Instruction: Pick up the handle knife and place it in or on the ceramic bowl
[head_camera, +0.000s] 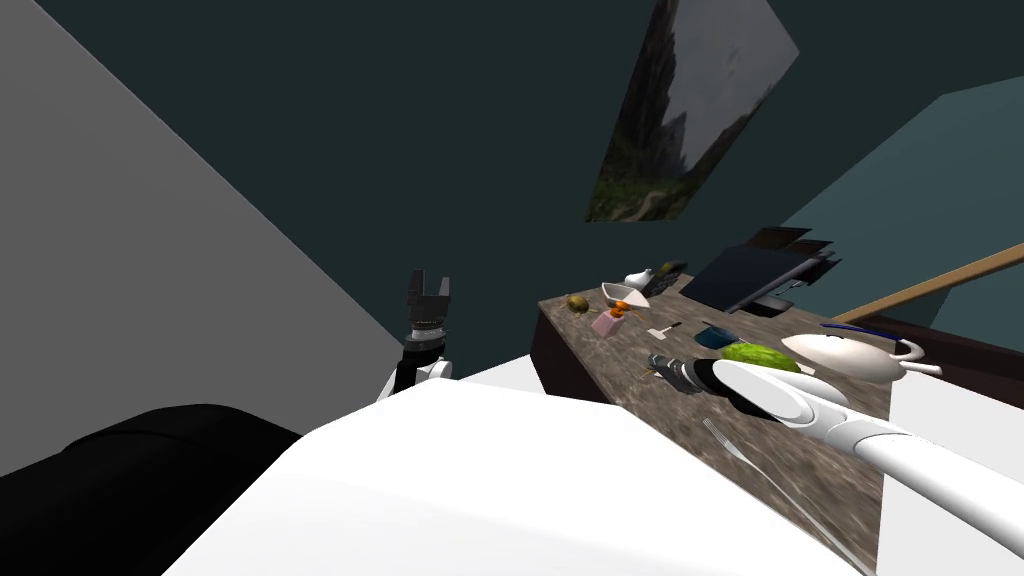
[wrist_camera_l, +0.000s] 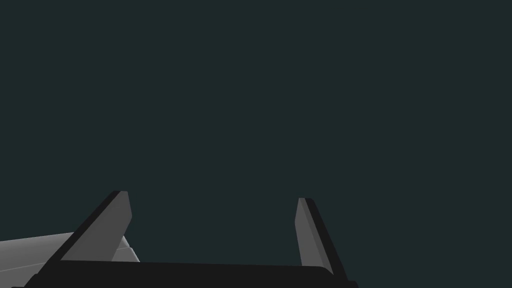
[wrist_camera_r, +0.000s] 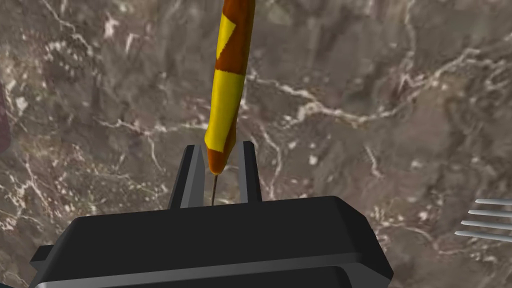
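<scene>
The handle knife (wrist_camera_r: 227, 90) lies on the brown marbled table (wrist_camera_r: 375, 100). Its handle is yellow with orange-brown patches, and a thin dark blade runs back under the gripper's body. My right gripper (wrist_camera_r: 220, 147) points down at it, fingers partly open on either side of the handle's tapered end. In the head view that gripper (head_camera: 663, 368) sits low on the table's near part. The white bowl (head_camera: 620, 294) stands farther back, with something orange at its rim. My left gripper (head_camera: 430, 288) is raised left of the table, open and empty (wrist_camera_l: 212, 197).
A fork (head_camera: 738, 452) lies close to my right hand, its tines (wrist_camera_r: 482, 217) beside the gripper body. A green object (head_camera: 760, 355), a dark blue bowl (head_camera: 714, 337), a large white vessel (head_camera: 845, 355), a pink box (head_camera: 604, 322) and a dark screen (head_camera: 760, 275) crowd the table's far part.
</scene>
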